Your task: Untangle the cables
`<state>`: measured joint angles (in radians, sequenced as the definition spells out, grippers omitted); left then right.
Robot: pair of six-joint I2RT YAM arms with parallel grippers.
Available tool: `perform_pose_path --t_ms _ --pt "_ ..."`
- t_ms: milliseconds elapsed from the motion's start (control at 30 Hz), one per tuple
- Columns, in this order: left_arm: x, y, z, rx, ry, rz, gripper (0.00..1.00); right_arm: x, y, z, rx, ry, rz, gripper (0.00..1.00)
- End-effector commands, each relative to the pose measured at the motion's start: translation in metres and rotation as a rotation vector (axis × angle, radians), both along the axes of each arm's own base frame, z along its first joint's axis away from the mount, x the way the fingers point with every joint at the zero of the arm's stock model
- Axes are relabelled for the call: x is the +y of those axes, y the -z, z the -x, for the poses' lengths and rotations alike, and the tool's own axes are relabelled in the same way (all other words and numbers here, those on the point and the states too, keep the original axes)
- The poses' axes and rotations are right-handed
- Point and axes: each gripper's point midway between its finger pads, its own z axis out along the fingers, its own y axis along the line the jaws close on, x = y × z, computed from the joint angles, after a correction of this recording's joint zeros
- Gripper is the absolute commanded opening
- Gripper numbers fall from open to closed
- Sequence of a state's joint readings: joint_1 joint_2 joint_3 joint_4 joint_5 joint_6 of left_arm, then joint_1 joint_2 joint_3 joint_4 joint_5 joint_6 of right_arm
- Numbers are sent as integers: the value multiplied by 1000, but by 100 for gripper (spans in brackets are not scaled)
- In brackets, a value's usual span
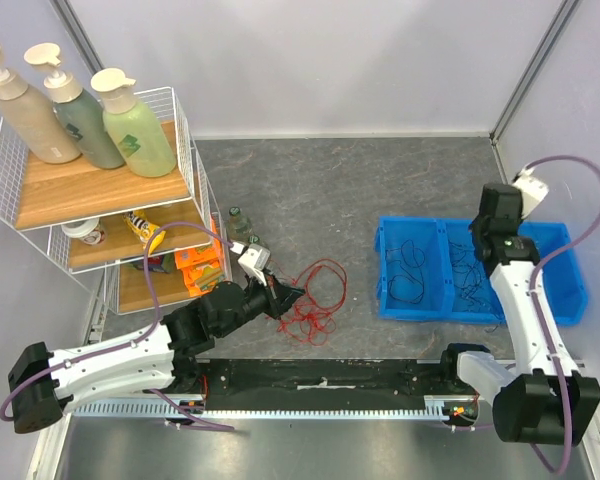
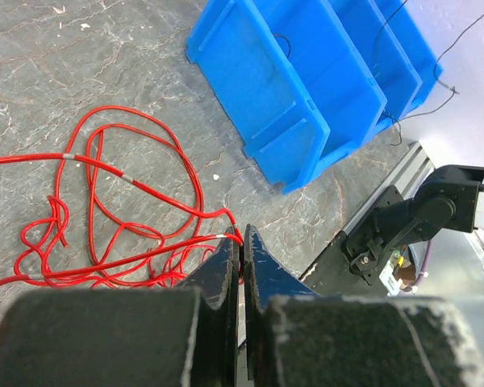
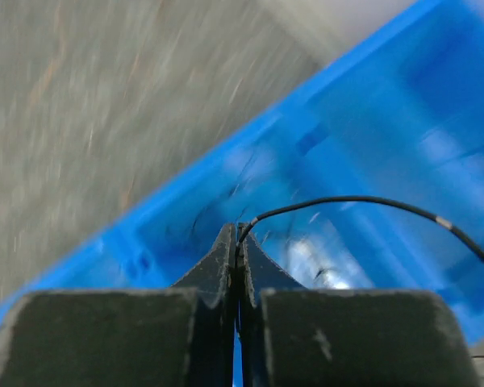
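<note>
Loose loops of red cable (image 1: 315,297) (image 2: 129,201) lie on the grey table beside my left gripper (image 1: 292,296) (image 2: 243,234), whose jaws are shut on a strand of it at their tips. My right gripper (image 3: 239,230) hangs over the blue bin (image 1: 565,270) (image 3: 363,145), shut on a thin black cable (image 3: 363,201) that runs off to the right. More black cables (image 1: 412,268) lie in the bin's compartments. In the top view the right gripper itself is hidden under its wrist (image 1: 500,225).
A white wire shelf (image 1: 95,190) with three pump bottles and small packets stands at the back left. A black strip and a metal rail (image 1: 320,385) run along the near edge between the arm bases. Purple hoses (image 1: 580,200) loop off both arms.
</note>
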<state>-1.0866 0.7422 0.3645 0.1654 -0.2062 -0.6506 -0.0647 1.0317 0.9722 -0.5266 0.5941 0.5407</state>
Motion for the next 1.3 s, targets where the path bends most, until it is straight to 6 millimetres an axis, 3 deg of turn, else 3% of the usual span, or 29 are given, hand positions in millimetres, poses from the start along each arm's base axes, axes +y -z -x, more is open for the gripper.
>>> perform_pose_path --t_ms 0,100,233,333,500,600,667,767,867,967,1100,1167,1267 --pt "-3 -26 -5 -66 5 14 2 94 54 -18 -23 -402 -350 0" --pt "-4 -31 -5 -74 8 17 2 105 42 -8 -56 -475 -358 0" --pt "-5 -35 -6 -82 7 21 2 100 -18 -7 -179 -479 -293 0" --pt "-8 -40 -8 -90 9 20 2 88 -59 -18 -259 -438 -242 0" --pt "-10 -44 -7 -85 19 22 2 94 -136 -45 -427 -486 -232 0" --pt "-7 -42 -5 -73 13 22 2 95 -164 -53 -510 -486 -233 0" --pt "-4 -43 -5 -74 6 29 2 88 -164 -57 -512 -454 -217 0" --pt "-1 -43 -4 -72 1 35 2 80 -143 -57 -485 -417 -203 0" --pt "1 -42 -4 -74 -4 37 2 66 -116 -39 -483 -332 -199 0" --pt "0 -39 -4 -74 -1 27 2 34 -88 -4 -442 -119 -160 0" --pt "-2 -37 -5 -79 3 21 2 5 -46 30 -376 70 -100 0" --pt "-4 -38 -5 -82 8 22 2 10 -34 27 -342 32 -103 0" --pt "-8 -38 -6 -80 15 24 2 58 -37 -15 -332 -288 -180 0"
